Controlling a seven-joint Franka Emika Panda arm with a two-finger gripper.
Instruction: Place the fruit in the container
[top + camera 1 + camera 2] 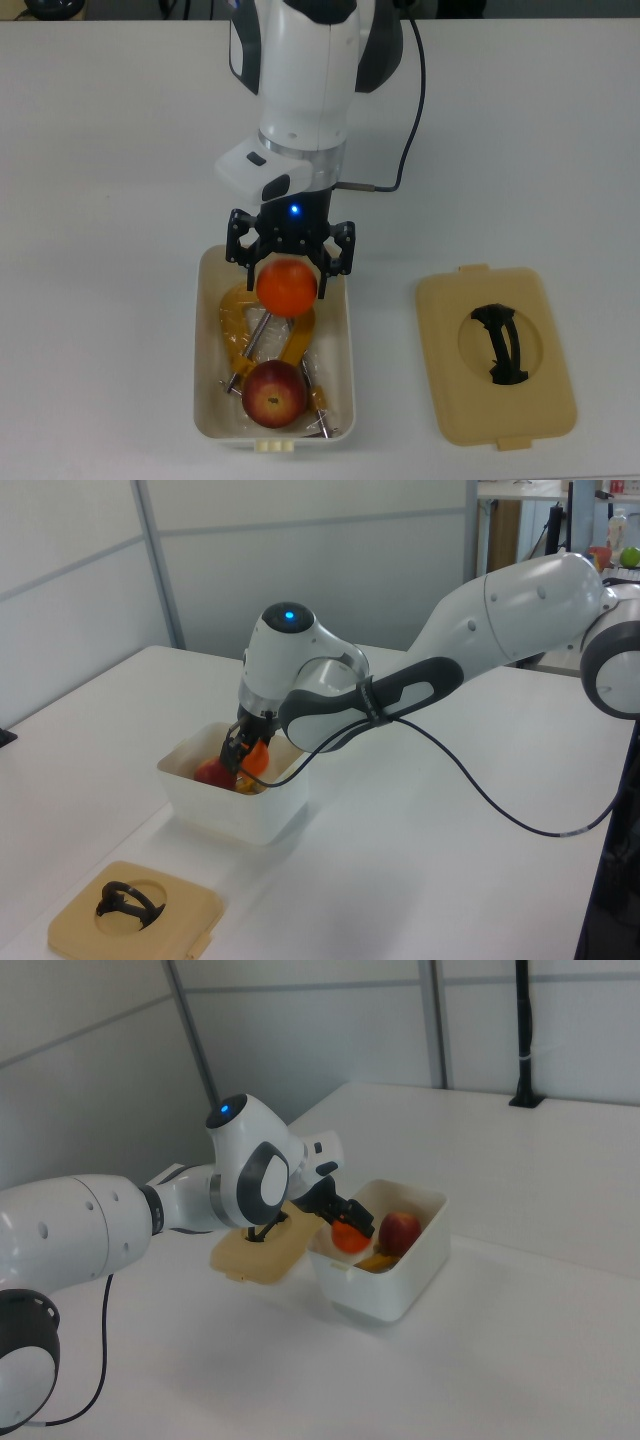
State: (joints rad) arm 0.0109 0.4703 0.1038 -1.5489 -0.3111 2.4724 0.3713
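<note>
Your gripper (288,268) is opening and letting go of the orange (287,287) just inside the container (345,330) at the top view's upper end, above the yellow clamps (232,318); the apple (274,393) already rests at the lower end.

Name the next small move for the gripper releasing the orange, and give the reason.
Probably finish opening, then rise away. The gripper is releasing the orange into the container, above the yellow clamp and clear of the apple.
</note>
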